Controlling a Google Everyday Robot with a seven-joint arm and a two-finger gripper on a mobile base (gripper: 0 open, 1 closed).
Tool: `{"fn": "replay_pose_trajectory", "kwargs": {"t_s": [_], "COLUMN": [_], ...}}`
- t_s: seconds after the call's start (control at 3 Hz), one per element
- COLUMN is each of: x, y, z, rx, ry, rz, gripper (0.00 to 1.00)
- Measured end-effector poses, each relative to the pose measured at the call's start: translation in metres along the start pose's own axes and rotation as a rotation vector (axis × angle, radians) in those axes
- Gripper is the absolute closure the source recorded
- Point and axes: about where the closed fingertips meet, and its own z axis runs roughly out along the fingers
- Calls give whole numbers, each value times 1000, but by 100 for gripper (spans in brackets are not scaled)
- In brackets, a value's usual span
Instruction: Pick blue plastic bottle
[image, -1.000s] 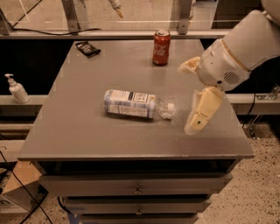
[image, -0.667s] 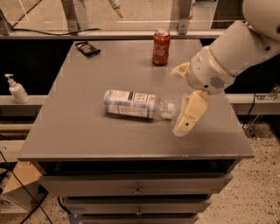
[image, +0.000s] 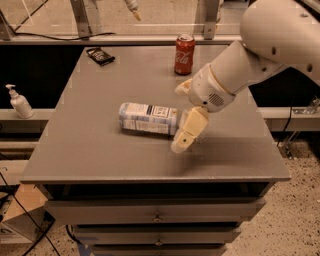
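Start at the far left: well to the left of the blue plastic bottle (image: 149, 118), off the bench (image: 75, 150), you have a small white pump dispenser (image: 19, 102) standing upright on a lower ledge. Behind the bottle and to its left, near the bench's back edge, a small dark flat object (image: 101, 55) lies on the grey top.

The bottle itself lies on its side about the middle of the bench. Its pale blue-and-white label faces up and its length runs left to right. Its right end is hidden from you by the near finger (image: 189, 132) of the end effector (image: 180, 118).

Behind the bottle's right end, towards the back edge, a red soda can (image: 184, 54) stands upright, well apart from the bottle.

The end effector sits at the bottle's right end with its fingers spread apart, so you can read it as open. The near finger slants down and left in front of that end, with its tip close to the bench top. The far finger shows behind the bottle, on the can's side. You cannot tell whether either finger touches the bottle.

The white arm (image: 260, 55) rises from the end effector up and to the right of the bottle, leaving the view at the top right corner.

Below the bottle, under the front edge of the bench, you can see the drawer fronts (image: 157, 217).
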Motion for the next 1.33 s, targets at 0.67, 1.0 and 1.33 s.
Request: {"fn": "replay_pose_trajectory", "kwargs": {"t_s": [0.67, 1.0, 1.33], "x": [-10, -8, -14], "y": [-9, -14, -21], "z": [48, 52, 27], "rx": [-71, -77, -26], "ry": [-17, -11, -6], "rz": [34, 59, 27], "gripper": [15, 39, 62]}}
